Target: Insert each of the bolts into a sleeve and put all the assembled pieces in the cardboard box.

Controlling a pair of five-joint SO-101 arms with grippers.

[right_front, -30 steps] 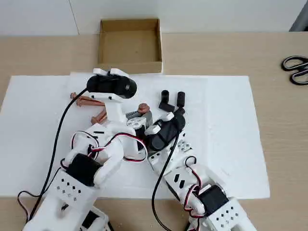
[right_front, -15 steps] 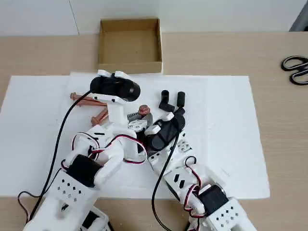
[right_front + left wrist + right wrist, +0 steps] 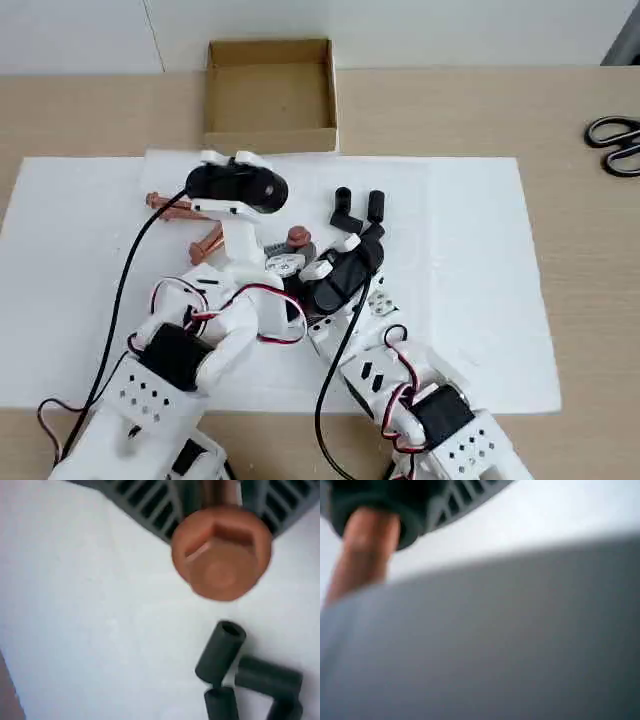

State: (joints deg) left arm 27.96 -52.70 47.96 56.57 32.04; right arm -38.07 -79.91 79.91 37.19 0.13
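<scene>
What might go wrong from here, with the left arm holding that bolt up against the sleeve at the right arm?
1. The bolt in the left gripper meets the sleeve at the right gripper in mid-air. A slight misalignment could jam it or knock either piece loose.
2. The loose sleeves lie close beside both grippers and could get scattered.

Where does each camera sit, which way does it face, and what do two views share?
High view: fixed above the table, looking down on cardboard box, left arm, right arm.
Left wrist view: on the left arm, facing the bolt in the left gripper; sleeves beyond.
Right wrist view: on the right arm, close to a bolt shank, past the left gripper's grey blur.
Shared: high and left wrist views show the sleeves.
</scene>
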